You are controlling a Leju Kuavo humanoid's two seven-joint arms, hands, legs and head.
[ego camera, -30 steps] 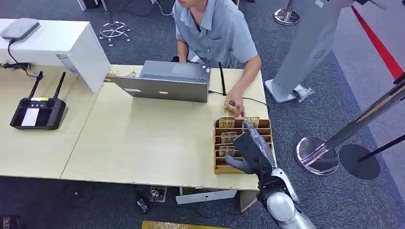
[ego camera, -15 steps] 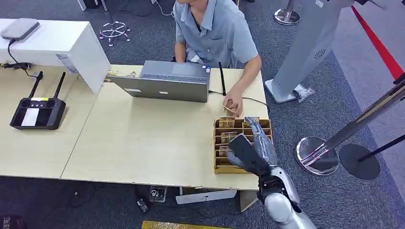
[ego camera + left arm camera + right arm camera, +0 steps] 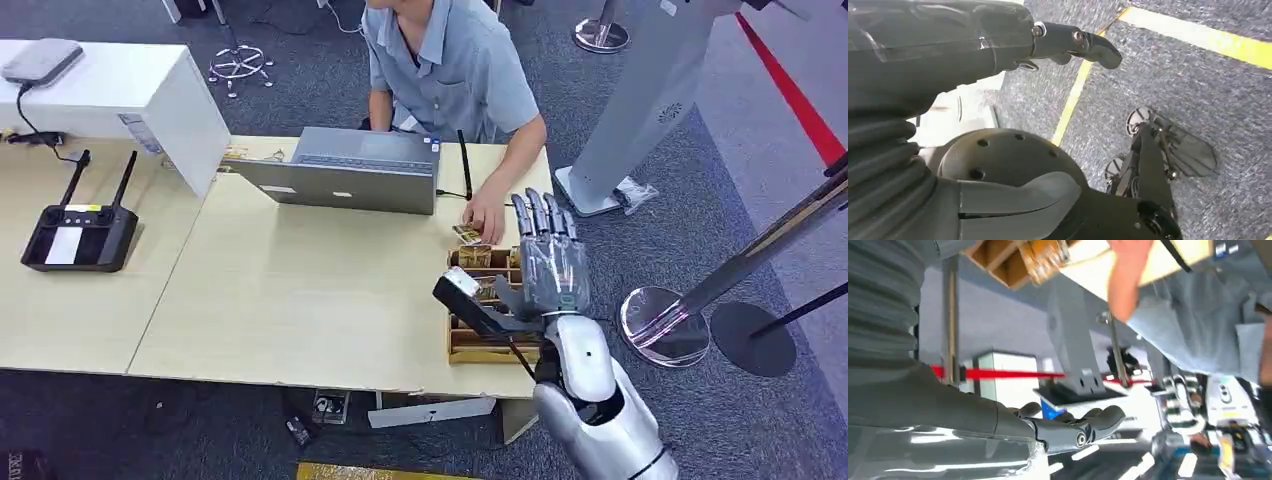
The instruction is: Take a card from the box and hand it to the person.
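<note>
Cards probably light, thin and fairly stiff, with smooth faces likely to slip between hard fingers; easy to bend if squeezed on the flat.

Starting at the left: left robot hand hanging by the body over the carpet, fingers stretched, holding nothing. Further along on the bench, a grey laptop in front of the person. Then one loose card held tilted in the person's fingers, just beyond the far edge of the box.

Remaining cards standing on edge in the compartments of this wooden box, near the right end of the bench. Best taken by the free upper edge, pinched between thumb and one finger across the thickness, then lifted straight up so as not to drag the neighbours along. Easy to separate a single one, judging by how well spaced they look.

Last, to the right: right robot hand raised above the box, fingers straight and spread, pointing toward the person, with nothing visible between them. Cannot tell what the dark bar with a pale tip beside its thumb is.
</note>
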